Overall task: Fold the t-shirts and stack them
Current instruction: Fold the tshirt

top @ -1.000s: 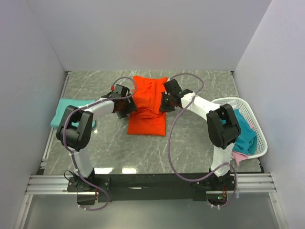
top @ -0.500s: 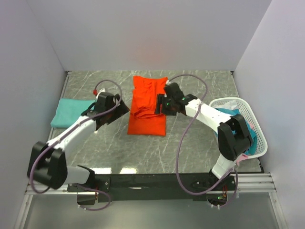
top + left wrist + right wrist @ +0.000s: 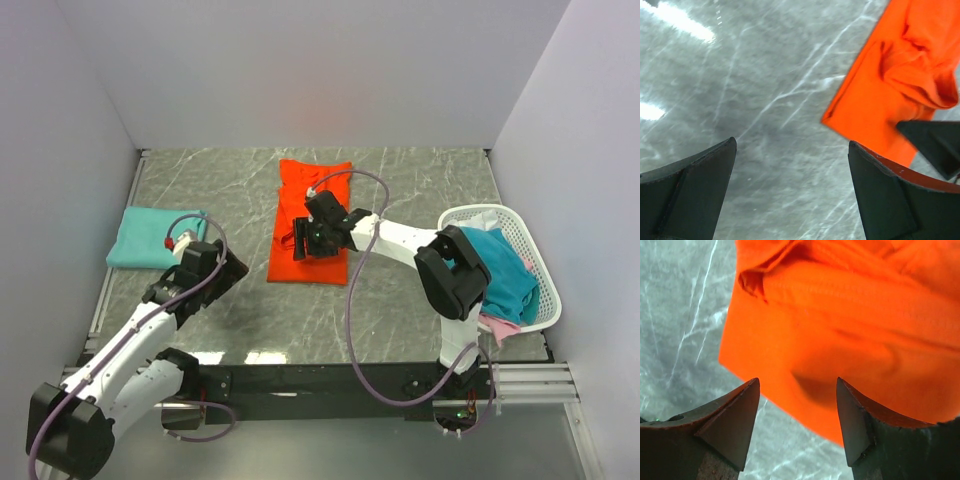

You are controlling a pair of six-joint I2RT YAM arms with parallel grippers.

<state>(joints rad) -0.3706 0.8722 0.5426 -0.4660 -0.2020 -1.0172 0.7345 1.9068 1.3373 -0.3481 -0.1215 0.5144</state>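
Two robot arms reach over a grey marbled table (image 3: 400, 300). In the middle of it we see the orange-red t-shirt (image 3: 313, 205), folded into a narrow strip that runs away from the arms, with a bunched fold across its lower half. The right gripper (image 3: 797, 382) hangs over that bunched part, near the shirt's left edge. Its two dark fingers are spread apart with mostly orange cloth showing between them, and they grip nothing; we cannot tell whether they touch the cloth. The left gripper (image 3: 791, 142) is well to the left of the shirt, over bare table, its fingers also spread wide and empty. Its wrist view shows a corner of the orange shirt at the upper right. A folded teal t-shirt (image 3: 150, 235) lies flat near the table's left edge. At the right edge stands a white lattice basket (image 3: 478, 212) holding a crumpled teal shirt (image 3: 510, 280) and a pink shirt (image 3: 497, 328) that shows at its near side.
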